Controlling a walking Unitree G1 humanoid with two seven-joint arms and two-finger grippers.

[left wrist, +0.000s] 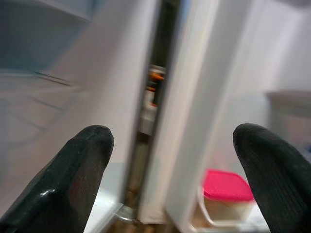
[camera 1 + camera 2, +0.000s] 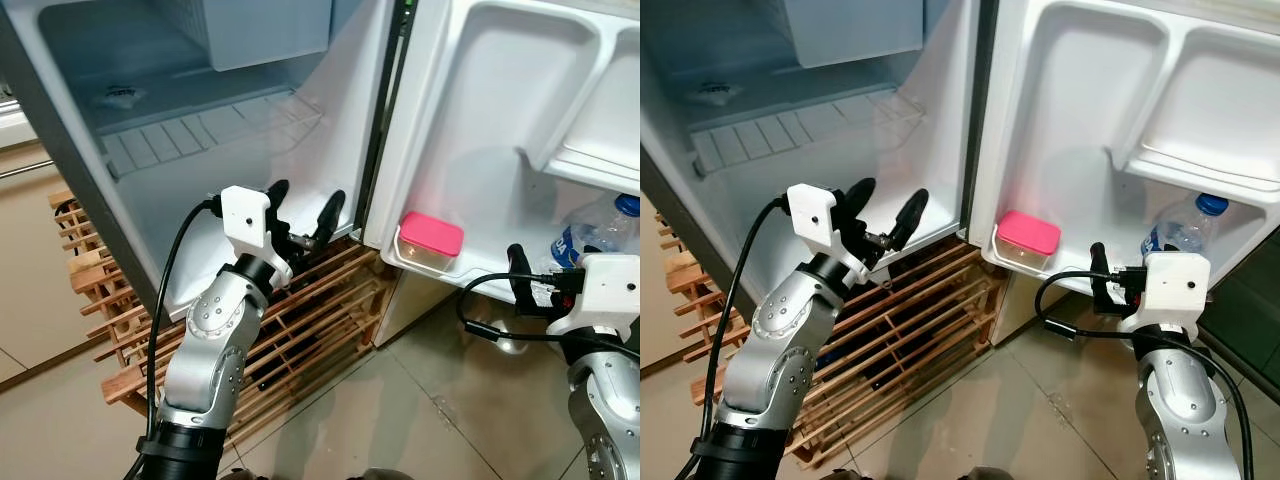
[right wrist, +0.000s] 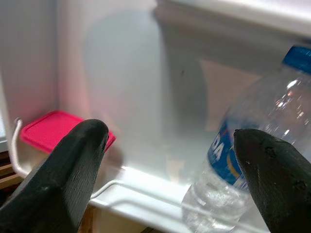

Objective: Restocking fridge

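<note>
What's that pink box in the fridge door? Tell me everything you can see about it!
The pink box is a small food container: a bright pink lid with rounded corners on a clear, plastic-looking tub. The lid is on, and what's inside cannot be made out. It sits upright and flat at the hinge end of the bottom door shelf, behind a thin rail. A water bottle stands apart from it. Neither pincer touches it.

Glossy white plastic fridge door [image 2: 480, 150], clear plastic bottle [image 3: 243, 160], slatted raw wood rack [image 2: 300, 320], smooth floor tiles [image 2: 420, 410].
</note>
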